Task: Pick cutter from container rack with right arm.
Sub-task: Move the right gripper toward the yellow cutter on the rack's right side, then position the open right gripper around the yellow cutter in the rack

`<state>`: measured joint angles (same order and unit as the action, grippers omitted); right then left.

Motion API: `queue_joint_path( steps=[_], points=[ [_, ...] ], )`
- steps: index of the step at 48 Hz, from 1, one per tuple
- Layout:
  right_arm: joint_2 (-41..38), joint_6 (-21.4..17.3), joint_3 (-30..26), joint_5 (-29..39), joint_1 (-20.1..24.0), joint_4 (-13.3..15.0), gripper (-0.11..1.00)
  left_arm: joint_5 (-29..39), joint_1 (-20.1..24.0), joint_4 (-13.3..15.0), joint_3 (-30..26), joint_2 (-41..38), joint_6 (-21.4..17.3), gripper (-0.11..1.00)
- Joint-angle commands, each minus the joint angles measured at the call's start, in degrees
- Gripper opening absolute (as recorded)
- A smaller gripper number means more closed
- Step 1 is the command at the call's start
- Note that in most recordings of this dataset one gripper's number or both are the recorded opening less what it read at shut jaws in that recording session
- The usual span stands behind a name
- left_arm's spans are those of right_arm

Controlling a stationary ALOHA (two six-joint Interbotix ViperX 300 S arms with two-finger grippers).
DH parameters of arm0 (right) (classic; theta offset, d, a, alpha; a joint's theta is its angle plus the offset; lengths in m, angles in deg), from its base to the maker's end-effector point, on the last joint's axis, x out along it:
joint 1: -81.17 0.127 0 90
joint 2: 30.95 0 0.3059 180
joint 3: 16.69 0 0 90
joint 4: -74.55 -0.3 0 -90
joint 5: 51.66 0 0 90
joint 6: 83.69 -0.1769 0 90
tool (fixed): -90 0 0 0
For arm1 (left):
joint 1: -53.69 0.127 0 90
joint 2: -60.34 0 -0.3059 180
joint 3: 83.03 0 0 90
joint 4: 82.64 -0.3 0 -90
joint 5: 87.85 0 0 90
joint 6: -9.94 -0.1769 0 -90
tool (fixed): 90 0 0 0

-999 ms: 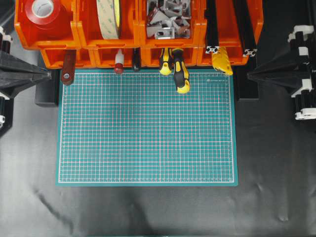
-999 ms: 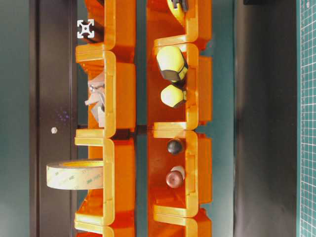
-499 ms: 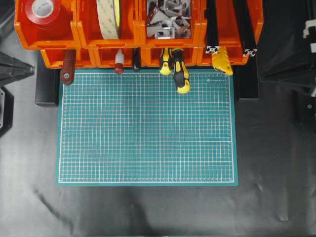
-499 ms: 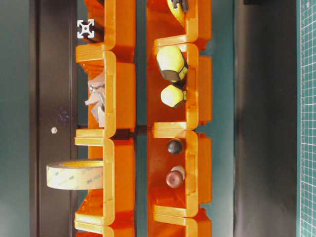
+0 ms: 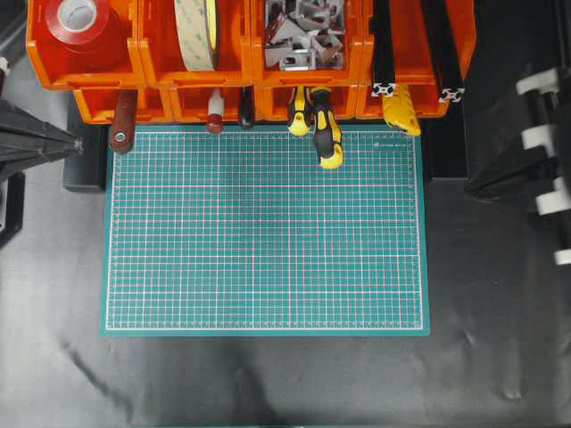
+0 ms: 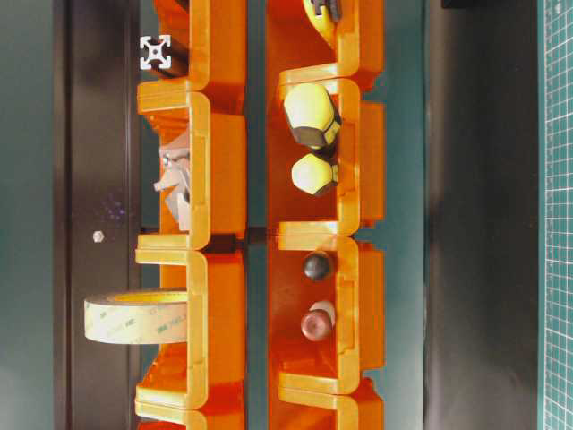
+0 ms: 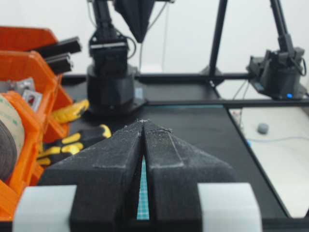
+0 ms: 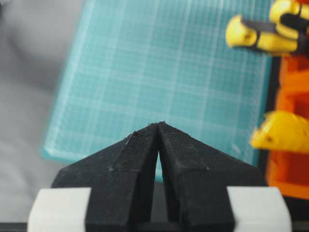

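A: Step? Where's the long slim yellow cutter (image 5: 401, 109)?
B: Approaching. It's poking out of the orange plastic container rack (image 5: 250, 62)'s lower bin.
A: Black right pincer (image 8: 159, 126)?
B: I'm seeing it pressed together; I'm thinking it needs spreading first.

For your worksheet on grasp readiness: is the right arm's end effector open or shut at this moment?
Shut. In the right wrist view the end effector has its two black fingers meeting at the tips, holding nothing; the cutter lies apart, by the container rack.

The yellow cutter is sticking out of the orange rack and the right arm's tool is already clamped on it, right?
Not quite. The yellow cutter does stick out of the orange rack, but the right arm's tool is shut on nothing, well short of it beside the green mat. The right wrist view shows this.
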<state>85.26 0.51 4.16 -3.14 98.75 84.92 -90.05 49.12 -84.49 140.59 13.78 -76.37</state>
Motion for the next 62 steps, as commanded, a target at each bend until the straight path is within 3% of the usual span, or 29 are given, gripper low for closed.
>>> queue_joint_path(
  steps=[1,14,18,21,26,39,42,47,54,57,62],
  points=[
    [-4.39,-3.25,-3.96,5.45,4.66,8.09,0.0,-0.44,-0.26,-0.18,-1.67,-0.35,0.18,0.0],
    [-11.6,-24.43,-3.43,18.72,18.11,32.7,0.0,-0.62,-0.26,-0.18,-1.76,0.35,0.18,0.0],
    [-12.48,-30.32,-1.93,19.51,20.48,38.32,0.0,-0.62,-0.62,-0.18,-1.85,0.09,0.18,0.0],
    [-13.27,-33.49,-0.62,19.78,21.53,40.87,0.0,-0.62,-0.79,-0.18,-1.76,-0.09,0.18,0.0],
    [-14.41,-36.39,1.49,19.42,21.88,42.01,0.0,-0.62,-0.79,-0.18,-1.85,-0.62,0.18,0.0],
    [-16.52,-36.39,5.36,17.31,21.53,43.95,0.03,-0.62,-0.88,-0.18,-1.76,-0.35,0.26,0.0],
    [-16.35,-36.56,6.42,14.94,21.36,43.95,0.12,-0.44,-1.23,-0.18,-1.85,-0.53,0.7,0.0],
    [-16.08,-36.91,8.0,11.25,20.21,43.95,0.41,-0.09,-1.58,-0.18,-1.76,-0.53,2.81,0.0],
    [-17.05,-37.97,8.17,11.07,17.84,45.18,0.79,0.79,-1.85,-0.18,-1.76,-0.62,4.92,0.0],
    [-17.58,-38.14,8.17,10.9,16.88,46.32,0.85,1.32,-2.02,-0.18,-1.76,-0.7,5.1,0.0],
    [-18.9,-38.23,8.44,10.46,15.21,47.64,0.79,1.67,-2.2,-0.18,-1.76,-0.62,5.19,0.0]
  ],
)
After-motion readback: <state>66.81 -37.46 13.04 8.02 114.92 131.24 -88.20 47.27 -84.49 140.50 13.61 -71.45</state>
